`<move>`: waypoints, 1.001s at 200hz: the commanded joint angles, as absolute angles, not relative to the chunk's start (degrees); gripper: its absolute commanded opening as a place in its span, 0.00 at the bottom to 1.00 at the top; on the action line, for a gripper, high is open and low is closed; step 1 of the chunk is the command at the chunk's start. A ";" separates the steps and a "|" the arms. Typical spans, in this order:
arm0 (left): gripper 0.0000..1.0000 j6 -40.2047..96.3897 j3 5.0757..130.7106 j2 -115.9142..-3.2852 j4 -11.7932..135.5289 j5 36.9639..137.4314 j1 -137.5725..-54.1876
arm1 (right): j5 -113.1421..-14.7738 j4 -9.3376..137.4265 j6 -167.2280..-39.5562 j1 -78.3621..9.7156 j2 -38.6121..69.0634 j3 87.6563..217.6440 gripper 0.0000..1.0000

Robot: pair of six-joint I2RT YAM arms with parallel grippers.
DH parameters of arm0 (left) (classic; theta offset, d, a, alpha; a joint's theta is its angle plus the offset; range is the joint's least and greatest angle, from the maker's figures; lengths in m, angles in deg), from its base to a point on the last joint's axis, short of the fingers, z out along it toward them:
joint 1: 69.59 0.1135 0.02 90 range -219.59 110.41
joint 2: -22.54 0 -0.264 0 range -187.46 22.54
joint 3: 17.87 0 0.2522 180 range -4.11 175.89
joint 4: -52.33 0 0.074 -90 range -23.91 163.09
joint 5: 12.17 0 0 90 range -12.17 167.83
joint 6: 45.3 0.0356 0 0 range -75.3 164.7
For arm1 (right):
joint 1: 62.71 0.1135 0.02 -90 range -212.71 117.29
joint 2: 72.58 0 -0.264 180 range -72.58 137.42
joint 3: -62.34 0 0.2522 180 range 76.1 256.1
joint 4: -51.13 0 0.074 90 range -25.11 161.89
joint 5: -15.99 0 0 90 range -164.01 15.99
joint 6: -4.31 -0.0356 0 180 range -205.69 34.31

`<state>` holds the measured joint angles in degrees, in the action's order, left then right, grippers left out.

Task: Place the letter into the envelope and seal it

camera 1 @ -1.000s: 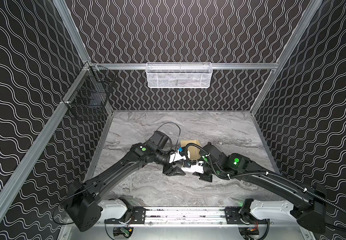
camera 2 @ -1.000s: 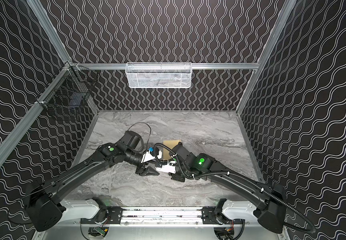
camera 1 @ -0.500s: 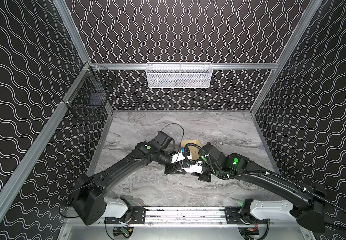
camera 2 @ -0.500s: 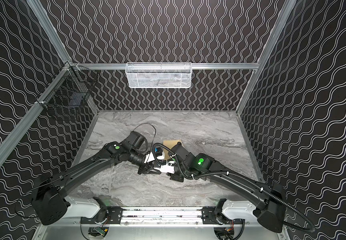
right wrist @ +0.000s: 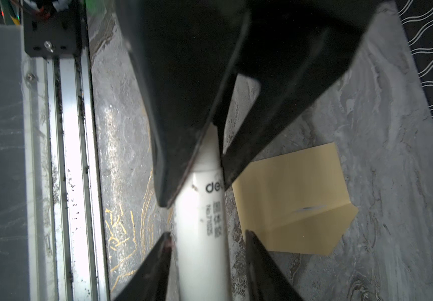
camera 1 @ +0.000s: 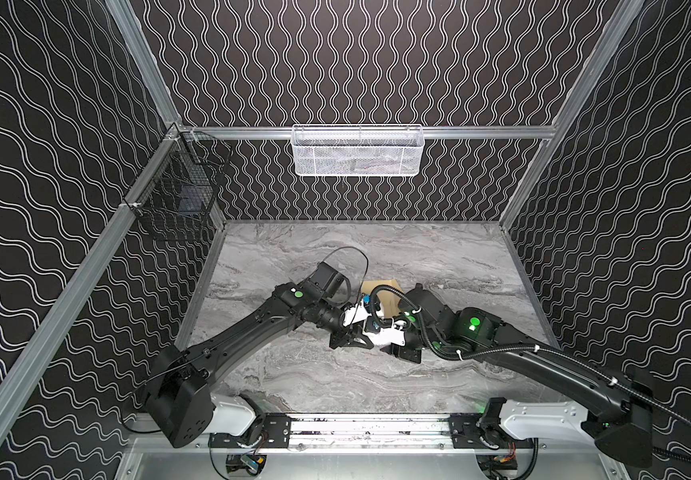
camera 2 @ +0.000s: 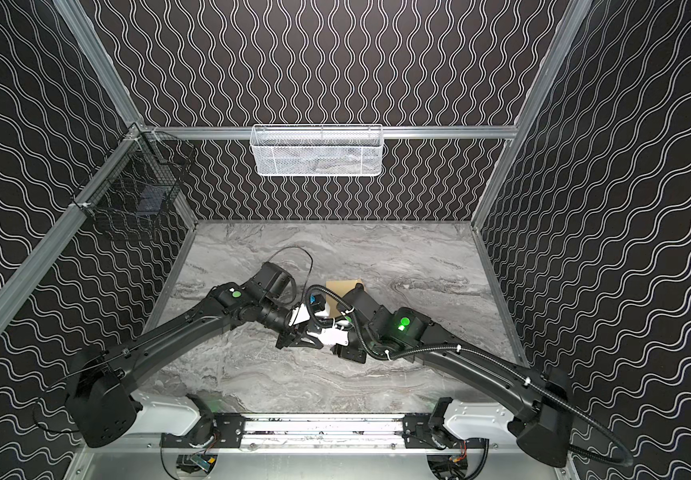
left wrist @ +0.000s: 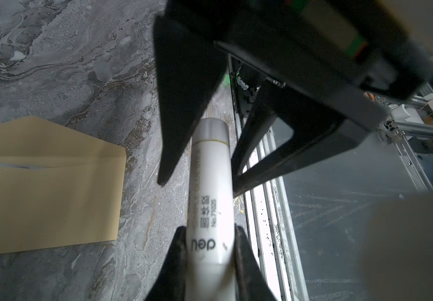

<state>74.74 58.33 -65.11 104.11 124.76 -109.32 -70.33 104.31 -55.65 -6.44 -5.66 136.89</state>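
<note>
The tan envelope (camera 1: 381, 289) (camera 2: 341, 286) lies flat on the marble table with its flap open, partly behind the two arms. Only a thin pale sliver of the letter (left wrist: 17, 166) shows at the envelope's mouth (left wrist: 48, 187) (right wrist: 293, 187). Just in front of it, a white glue stick tube (camera 1: 387, 337) (camera 2: 331, 336) hangs above the table between both grippers. My left gripper (left wrist: 208, 229) (camera 1: 362, 338) is shut on the tube's printed end (left wrist: 210, 182). My right gripper (right wrist: 207, 233) (camera 1: 395, 338) straddles the other end (right wrist: 202, 234) with its jaws open and a gap on one side.
A white mesh basket (camera 1: 357, 151) hangs on the back wall and a black wire basket (camera 1: 177, 199) on the left wall. The aluminium base rail (camera 1: 368, 428) runs along the table's front edge. Patterned walls close in three sides.
My left gripper has reached in and shut on the glue stick tube. After that my right gripper's jaws opened off the tube. The envelope has not moved.
</note>
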 commanded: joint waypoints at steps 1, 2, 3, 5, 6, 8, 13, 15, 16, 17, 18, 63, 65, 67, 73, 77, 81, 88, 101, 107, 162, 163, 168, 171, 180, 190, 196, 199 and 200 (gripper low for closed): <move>0.00 72.79 57.80 -64.25 99.23 128.18 -108.41 | -71.33 97.87 -59.98 -7.73 -9.16 135.94 0.66; 0.00 72.59 57.79 -64.14 99.05 128.27 -108.29 | -71.17 97.69 -60.09 -7.80 -9.36 135.86 0.67; 0.00 72.40 57.78 -64.04 98.87 128.32 -108.19 | -71.10 97.46 -60.19 -7.92 -9.55 135.82 0.67; 0.00 72.12 57.77 -63.94 98.45 128.48 -108.02 | -70.84 97.21 -60.51 -8.16 -10.04 135.72 0.69; 0.00 71.99 57.68 -63.90 98.22 128.64 -107.97 | -70.63 97.05 -60.62 -8.28 -10.19 135.70 0.69; 0.00 71.71 57.61 -63.80 97.83 128.81 -107.84 | -70.35 96.73 -60.88 -8.43 -10.66 135.58 0.71; 0.00 70.90 57.43 -63.53 96.69 129.35 -107.45 | -69.39 96.04 -61.66 -8.99 -11.81 135.37 0.74; 0.00 70.54 57.31 -63.44 96.15 129.56 -107.33 | -69.12 95.60 -61.98 -9.29 -12.38 135.28 0.75; 0.00 70.45 57.23 -63.38 95.93 129.62 -107.27 | -68.97 95.45 -62.14 -9.41 -12.60 135.22 0.76; 0.00 70.32 57.28 -63.31 95.82 129.78 -107.15 | -68.86 95.20 -62.32 -9.51 -12.75 135.19 0.76; 0.00 70.03 57.22 -63.23 95.54 129.86 -107.09 | -68.66 95.03 -62.49 -9.70 -13.00 135.13 0.77; 0.00 57.39 52.93 -59.74 77.11 132.09 -105.47 | -61.71 84.69 -82.63 -25.51 -20.66 137.23 0.98; 0.00 56.35 52.56 -59.49 75.70 132.00 -105.48 | -60.56 85.00 -84.09 -26.86 -20.53 137.85 0.98; 0.00 55.39 52.16 -59.29 74.29 131.91 -105.50 | -59.44 85.30 -85.18 -28.13 -20.21 138.40 0.98; 0.00 52.71 51.00 -58.60 70.21 131.99 -105.50 | -55.50 86.59 -89.39 -32.44 -19.12 140.74 0.98; 0.00 51.09 50.41 -58.08 67.47 132.07 -105.45 | -52.39 87.34 -91.99 -35.16 -18.18 142.15 0.98; 0.00 49.60 49.64 -57.64 65.03 131.91 -105.46 | -49.00 88.00 -94.53 -38.00 -17.16 143.28 0.98; 0.00 46.55 48.37 -56.99 60.07 131.56 -105.39 | -42.19 88.88 -98.17 -42.81 -15.32 144.85 0.98; 0.00 41.56 46.03 -56.18 50.77 131.39 -105.48 | -29.61 88.07 -104.53 -48.93 -12.00 145.46 0.98; 0.00 39.42 45.22 -56.08 47.56 131.34 -105.47 | -24.38 86.73 -106.59 -50.51 -10.90 144.94 0.98; 0.00 33.30 43.22 -58.08 37.28 131.13 -105.55 | -12.94 80.01 -110.96 -51.66 -11.74 139.09 0.98; 0.00 33.24 43.20 -58.15 37.27 131.20 -105.54 | -12.84 79.92 -111.02 -51.65 -11.79 138.97 0.98; 0.00 33.19 43.27 -58.49 37.26 131.32 -105.62 | -12.30 79.33 -111.36 -51.56 -11.86 138.46 0.99; 0.00 33.19 43.34 -58.69 37.26 131.36 -105.55 | -12.04 78.98 -111.55 -51.40 -11.81 138.11 0.99; 0.00 33.19 43.26 -58.92 37.05 131.56 -105.71 | -12.27 78.95 -111.51 -50.75 -11.72 137.45 0.99; 0.00 32.79 43.01 -59.09 36.21 131.72 -105.77 | -13.22 79.75 -110.74 -49.96 -11.31 137.21 0.99; 0.00 32.59 42.92 -59.11 35.91 131.85 -105.72 | -13.57 80.23 -110.26 -49.43 -10.89 137.21 0.99; 0.00 32.57 42.98 -59.23 35.88 131.88 -105.75 | -13.58 80.35 -110.09 -49.15 -10.81 137.18 0.99; 0.00 32.57 42.99 -59.21 36.00 131.97 -105.77 | -13.60 80.36 -110.02 -49.03 -10.76 137.14 0.99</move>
<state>34.46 43.14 -58.69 40.92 131.15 -105.67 -15.62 81.50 -110.45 -50.41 -11.39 137.48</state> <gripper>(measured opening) 0.227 0.985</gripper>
